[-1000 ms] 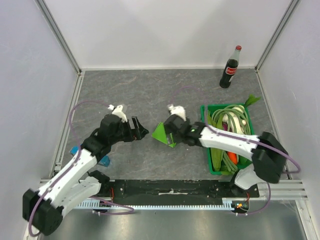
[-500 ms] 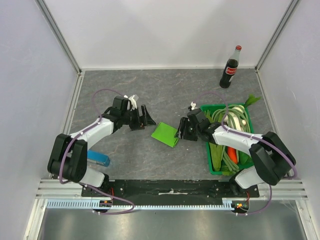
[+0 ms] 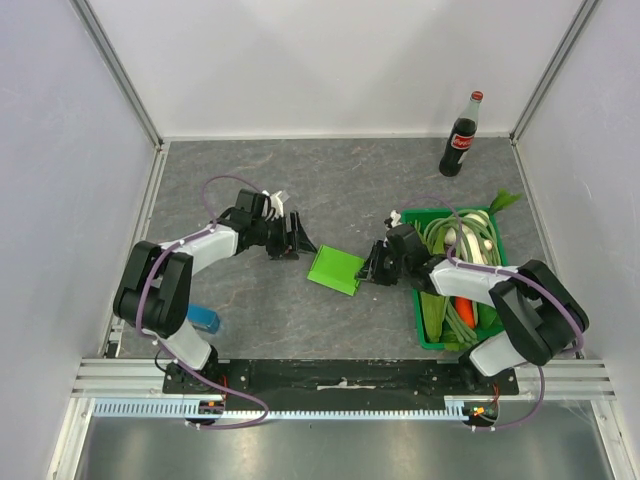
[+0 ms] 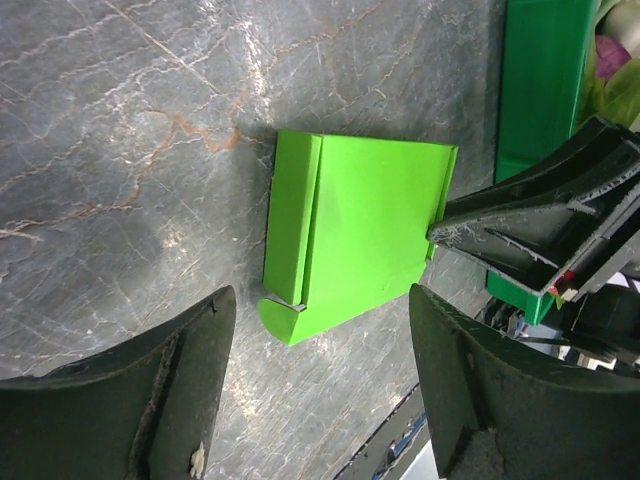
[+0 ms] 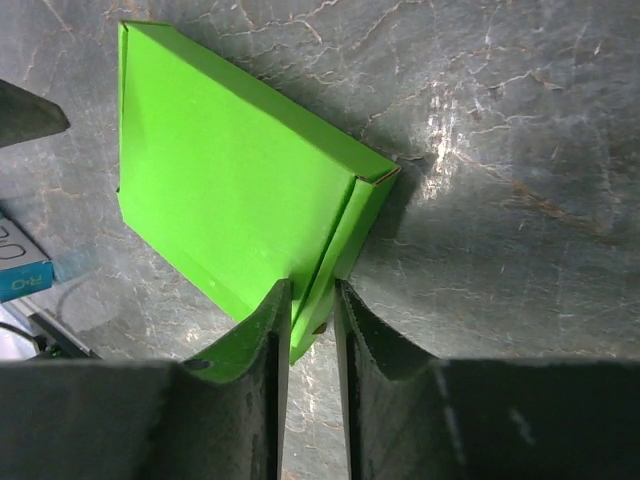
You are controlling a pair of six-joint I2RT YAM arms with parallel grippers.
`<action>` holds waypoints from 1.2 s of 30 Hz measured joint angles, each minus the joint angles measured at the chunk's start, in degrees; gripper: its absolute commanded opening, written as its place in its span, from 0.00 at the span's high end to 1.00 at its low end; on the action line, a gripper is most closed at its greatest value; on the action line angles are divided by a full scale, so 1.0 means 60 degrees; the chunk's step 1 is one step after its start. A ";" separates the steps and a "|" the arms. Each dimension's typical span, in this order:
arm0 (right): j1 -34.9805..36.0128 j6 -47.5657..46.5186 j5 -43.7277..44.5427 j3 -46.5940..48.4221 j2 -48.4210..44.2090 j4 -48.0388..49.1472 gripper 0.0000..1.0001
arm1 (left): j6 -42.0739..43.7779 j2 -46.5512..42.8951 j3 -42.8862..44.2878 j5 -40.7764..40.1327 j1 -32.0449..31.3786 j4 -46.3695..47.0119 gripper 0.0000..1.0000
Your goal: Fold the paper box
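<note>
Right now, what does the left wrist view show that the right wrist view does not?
Only the left wrist view: the crate wall, and how wide the left tool stands open. Only the right wrist view: the blue block. Both: the paper box lying on the grey table, with the right tool closed on its edge.

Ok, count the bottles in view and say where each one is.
1. The bottle stands upright at the far right, beyond the crate. No other shows, though the arms could hide a small one.
</note>
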 measured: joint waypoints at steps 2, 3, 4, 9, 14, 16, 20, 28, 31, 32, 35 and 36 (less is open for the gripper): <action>-0.0160 0.0113 -0.0262 -0.0233 0.0011 0.0397 0.81 | -0.0004 0.0004 -0.0106 0.0204 0.0000 0.0171 0.23; -0.0211 0.0157 -0.0361 -0.0324 0.0011 0.0583 0.85 | -0.0011 0.0036 -0.0160 0.0368 0.0000 0.0280 0.23; -0.0277 0.0226 -0.0484 -0.0430 0.0015 0.0809 0.87 | -0.0018 0.0073 -0.0204 0.0492 -0.0007 0.0401 0.23; -0.0659 0.0550 -0.1122 -0.0896 0.0168 0.1854 0.93 | -0.0186 0.0204 -0.0543 0.0831 -0.0127 0.0951 0.24; -0.1049 0.0699 -0.1719 -0.1220 0.0280 0.2470 0.98 | -0.0382 0.0200 -0.0834 0.0801 -0.0284 0.1144 0.23; -0.1155 0.0707 -0.1865 -0.1235 0.0357 0.2572 0.98 | -0.0477 0.0168 -0.1027 0.0769 -0.0390 0.1344 0.23; -0.1231 0.0688 -0.2076 -0.1235 0.0506 0.2776 0.99 | -0.0758 0.0127 -0.1381 0.0750 -0.0583 0.1800 0.25; -0.1286 0.0291 -0.2302 -0.1042 0.0703 0.2761 0.89 | -0.1344 0.0160 -0.1435 0.0820 -0.0954 0.2856 0.59; -0.1275 -0.0270 -0.2233 -0.0688 0.0608 0.2018 0.75 | -0.1628 0.0160 -0.1435 0.0823 -0.0911 0.2962 0.66; -0.1239 -0.0546 -0.2135 -0.0539 0.0525 0.1643 0.58 | -0.1770 0.0157 -0.1432 0.0841 -0.0914 0.2976 0.69; -0.0907 -0.1716 -0.1494 0.0270 0.0025 -0.0233 0.29 | -0.2109 0.0069 -0.1388 0.0922 -0.0900 0.2750 0.75; -0.0703 -0.2164 -0.1093 0.0597 -0.0197 -0.0878 0.24 | -0.2240 0.0015 -0.1388 0.0984 -0.0849 0.2637 0.75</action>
